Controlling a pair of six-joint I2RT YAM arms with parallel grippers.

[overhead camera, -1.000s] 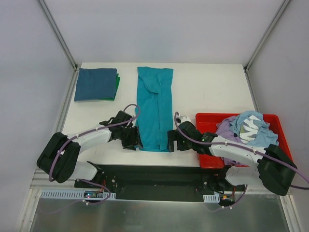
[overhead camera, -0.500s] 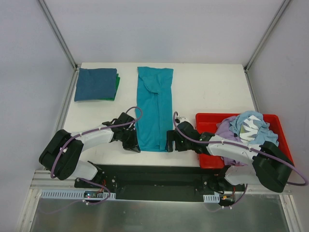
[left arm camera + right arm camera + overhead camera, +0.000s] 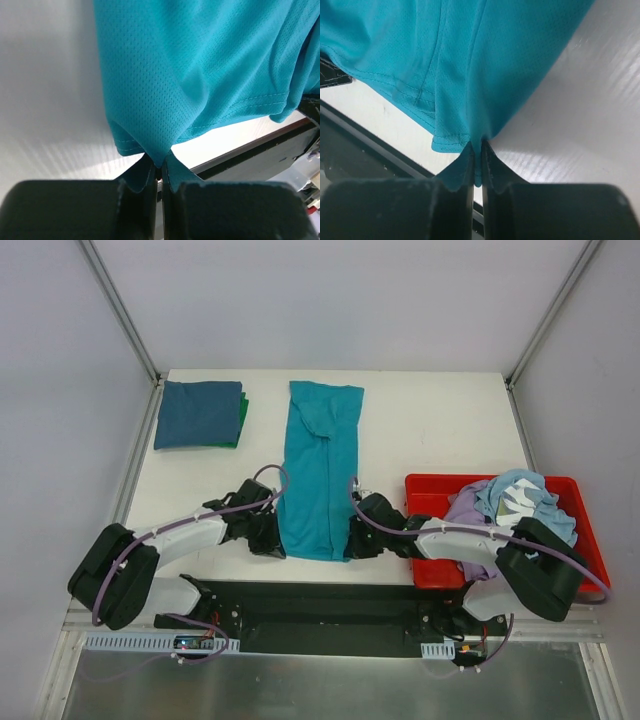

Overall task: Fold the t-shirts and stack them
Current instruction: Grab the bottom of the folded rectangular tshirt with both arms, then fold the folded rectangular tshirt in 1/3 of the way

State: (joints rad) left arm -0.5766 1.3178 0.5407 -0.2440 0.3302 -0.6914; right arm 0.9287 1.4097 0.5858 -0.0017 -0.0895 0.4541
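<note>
A teal t-shirt [image 3: 320, 465], folded into a long strip, lies down the middle of the white table [image 3: 420, 430]. My left gripper [image 3: 274, 543] is shut on its near left corner; the left wrist view shows the teal t-shirt [image 3: 200, 75] pinched between the fingertips of the left gripper [image 3: 159, 172]. My right gripper [image 3: 352, 544] is shut on the near right corner, and the right wrist view has the teal t-shirt's [image 3: 470, 65] hem clamped in the right gripper [image 3: 478, 167]. A folded blue t-shirt [image 3: 197, 413] rests on a green one [image 3: 241, 418] at the far left.
A red bin [image 3: 425, 495] at the near right holds a heap of unfolded shirts [image 3: 505, 505] in lilac, light blue and white. The table's near edge and a black base plate [image 3: 320, 605] lie just on the near side of both grippers.
Both grippers have closed on the teal shirt's near corners; the right one shut last. The shirt's near hem has shifted slightly and the strip now slants a little.
</note>
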